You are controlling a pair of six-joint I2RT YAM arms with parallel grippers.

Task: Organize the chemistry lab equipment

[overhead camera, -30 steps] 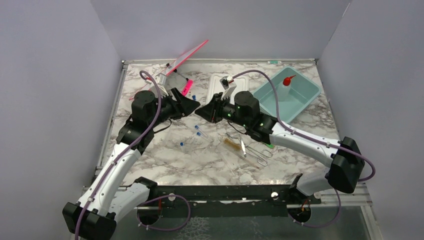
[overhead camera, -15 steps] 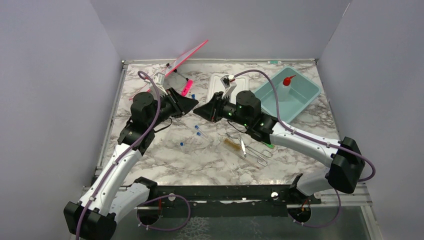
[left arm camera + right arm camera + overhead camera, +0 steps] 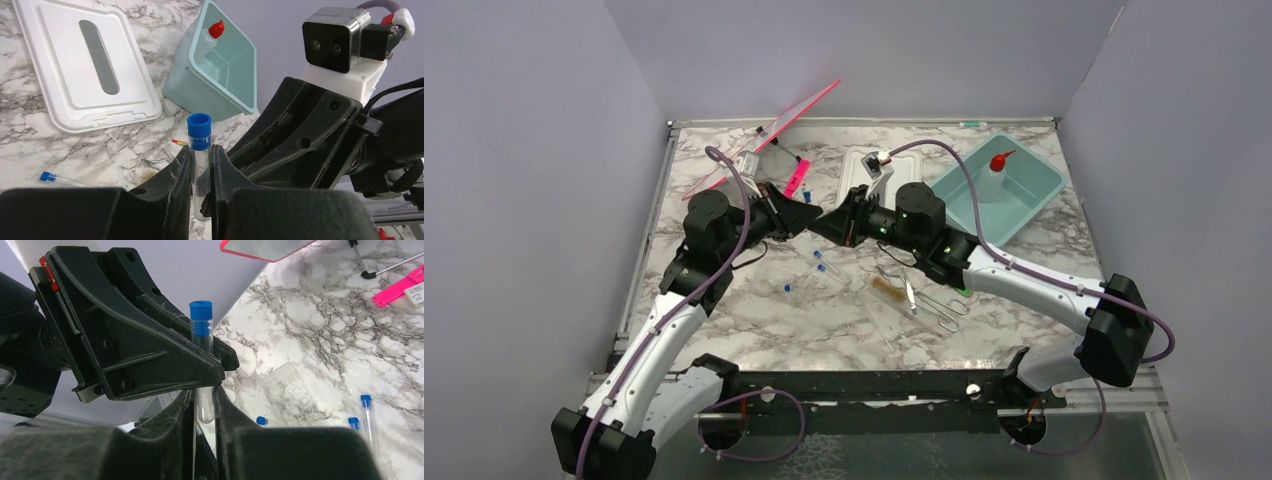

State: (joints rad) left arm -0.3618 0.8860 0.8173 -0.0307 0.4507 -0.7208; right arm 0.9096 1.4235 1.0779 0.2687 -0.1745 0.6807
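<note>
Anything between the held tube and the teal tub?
Nothing tall. The blue-capped tube sits between left gripper and right gripper fingers; the white lid lies flat beside the teal tub, and the right arm itself lies on that side.

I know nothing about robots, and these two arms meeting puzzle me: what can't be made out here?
Top view: the blue-capped tube is hidden where the left gripper and right gripper meet.
Left wrist view: the tube's lower end is only partly visible between the fingers.
Right wrist view: whether the right fingers actually press the tube is unclear.
</note>
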